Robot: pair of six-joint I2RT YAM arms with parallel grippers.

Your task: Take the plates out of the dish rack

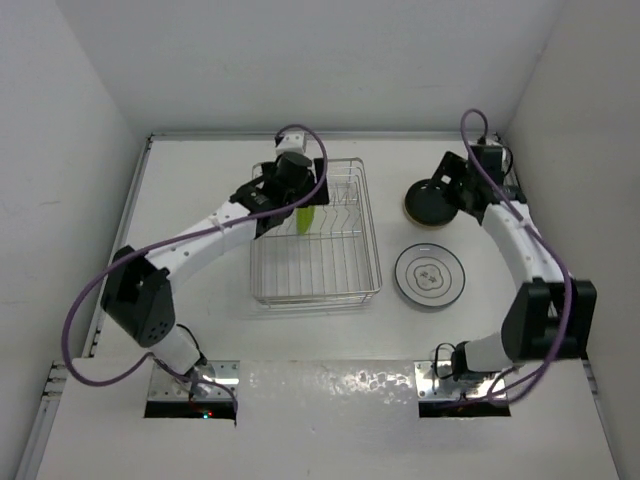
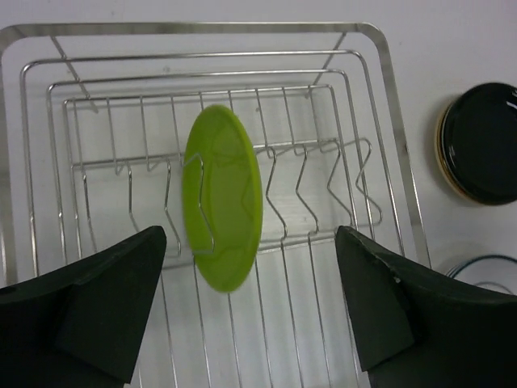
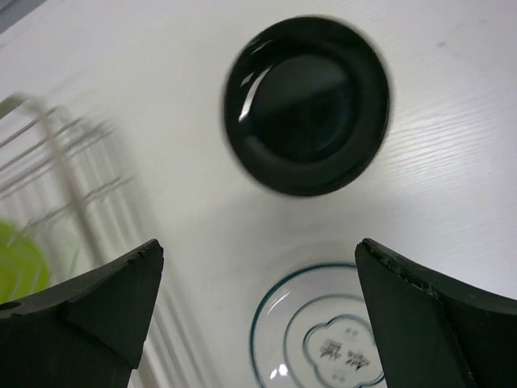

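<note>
One lime plate point(image 2: 226, 202) stands in the dish rack point(image 2: 202, 28) near the far edge; left gripper point(image 2: 250, 234), jaws wide, must straddle its rim; right gripper point(image 3: 258, 246) gapes too

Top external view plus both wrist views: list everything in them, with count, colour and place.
dish rack: one, silver wire, middle of the table.
lime green plate: one, standing on edge between the rack's tines.
dark plate: one, black with a tan rim, flat on the table right of the rack, far side.
white plate: one, dark ring and a mark at its centre, flat on the table right of the rack, nearer.
table: one, white.
cables: two, purple, one looped along each arm.
left gripper: open, black, over the green plate.
right gripper: open, black, above the table by the dark plate.
</note>
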